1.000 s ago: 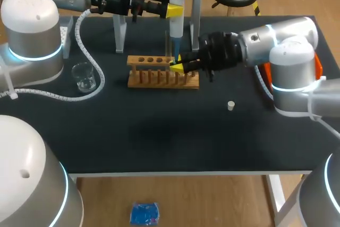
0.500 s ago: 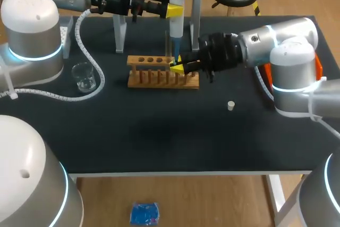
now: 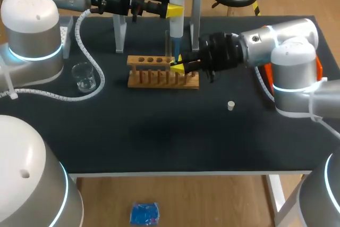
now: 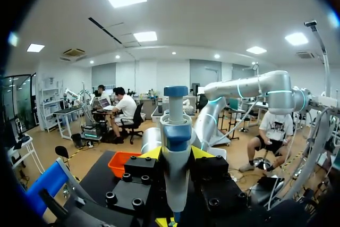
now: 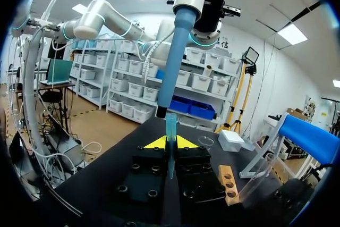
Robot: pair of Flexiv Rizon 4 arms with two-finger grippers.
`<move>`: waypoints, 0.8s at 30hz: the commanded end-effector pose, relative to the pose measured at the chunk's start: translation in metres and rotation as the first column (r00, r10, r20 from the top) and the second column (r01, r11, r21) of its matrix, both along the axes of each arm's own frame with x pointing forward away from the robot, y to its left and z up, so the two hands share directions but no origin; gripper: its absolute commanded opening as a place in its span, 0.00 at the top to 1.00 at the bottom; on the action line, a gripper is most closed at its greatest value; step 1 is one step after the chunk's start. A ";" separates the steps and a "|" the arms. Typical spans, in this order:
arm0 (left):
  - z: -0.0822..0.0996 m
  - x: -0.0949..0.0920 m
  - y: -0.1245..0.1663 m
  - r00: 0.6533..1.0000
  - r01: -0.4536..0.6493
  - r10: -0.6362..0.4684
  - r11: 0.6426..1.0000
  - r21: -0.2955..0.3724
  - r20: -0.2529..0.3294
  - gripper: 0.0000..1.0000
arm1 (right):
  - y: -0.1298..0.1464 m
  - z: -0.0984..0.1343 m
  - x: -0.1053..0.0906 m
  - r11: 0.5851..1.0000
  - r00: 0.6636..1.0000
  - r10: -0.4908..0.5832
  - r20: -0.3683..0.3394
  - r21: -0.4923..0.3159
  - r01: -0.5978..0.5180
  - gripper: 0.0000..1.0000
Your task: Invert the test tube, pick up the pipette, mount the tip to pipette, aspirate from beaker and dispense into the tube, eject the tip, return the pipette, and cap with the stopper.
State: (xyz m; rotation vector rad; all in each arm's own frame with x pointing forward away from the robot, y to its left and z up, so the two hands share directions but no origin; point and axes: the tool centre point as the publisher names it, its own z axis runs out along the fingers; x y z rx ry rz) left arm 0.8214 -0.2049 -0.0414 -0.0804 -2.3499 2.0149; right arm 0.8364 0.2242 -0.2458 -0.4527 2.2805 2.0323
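A dark counter [image 3: 159, 136] carries a wooden rack [image 3: 154, 78] at upper centre. Above the rack, the left tool [image 3: 173, 10] clamps the pipette [image 3: 177, 25] upright. The right tool [image 3: 178, 64] pinches the blue tip [image 5: 170, 128] just under the pipette's nose. The beaker [image 3: 84, 76] stands far left and the stopper [image 3: 231, 105] lies right of centre.

Matt black table [image 3: 159, 136], pale wooden rack [image 3: 159, 80] (smooth, unvarnished), clear glass beaker [image 3: 84, 77], glossy plastic pipette [image 3: 177, 17]

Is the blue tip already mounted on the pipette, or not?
Not mounted. In the right wrist view the tip stands upright in the right gripper, just under the bare end of the pipette.
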 end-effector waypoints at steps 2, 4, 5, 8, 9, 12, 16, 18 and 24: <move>0.000 0.001 0.000 1.000 0.004 -0.004 1.000 0.002 0.000 1.00 | -0.001 -0.002 -0.001 1.000 1.000 0.003 0.001 -0.004 -0.003 1.00; 0.000 0.001 0.000 1.000 0.004 -0.004 1.000 0.002 0.000 1.00 | -0.002 -0.005 -0.001 1.000 1.000 0.002 0.002 -0.009 -0.002 1.00; 0.000 0.001 0.000 1.000 0.004 -0.004 1.000 0.002 0.000 1.00 | -0.002 -0.005 -0.001 1.000 1.000 0.002 0.001 -0.010 -0.002 1.00; 0.000 0.001 0.000 1.000 0.004 -0.004 1.000 0.002 0.000 1.00 | -0.003 -0.007 -0.001 1.000 1.000 0.000 -0.003 -0.013 0.000 1.00; 0.000 0.001 0.000 1.000 0.004 -0.004 1.000 0.002 0.000 1.00 | -0.003 -0.007 -0.001 1.000 1.000 -0.001 -0.004 -0.013 0.001 1.00; 0.000 0.001 0.000 1.000 0.004 -0.004 1.000 0.002 0.000 1.00 | -0.005 -0.007 -0.002 1.000 1.000 -0.003 -0.006 -0.013 0.003 1.00; 0.000 0.001 0.000 1.000 0.004 -0.004 1.000 0.002 0.000 1.00 | -0.005 -0.007 -0.003 1.000 1.000 -0.003 -0.006 -0.011 0.003 1.00; 0.000 0.001 0.000 1.000 0.004 -0.004 1.000 0.002 0.000 1.00 | -0.005 -0.005 -0.003 1.000 1.000 -0.002 -0.005 -0.007 0.002 1.00; 0.000 0.001 0.000 1.000 0.004 -0.004 1.000 0.002 0.000 1.00 | -0.003 -0.003 -0.003 1.000 1.000 0.002 -0.003 -0.001 -0.002 1.00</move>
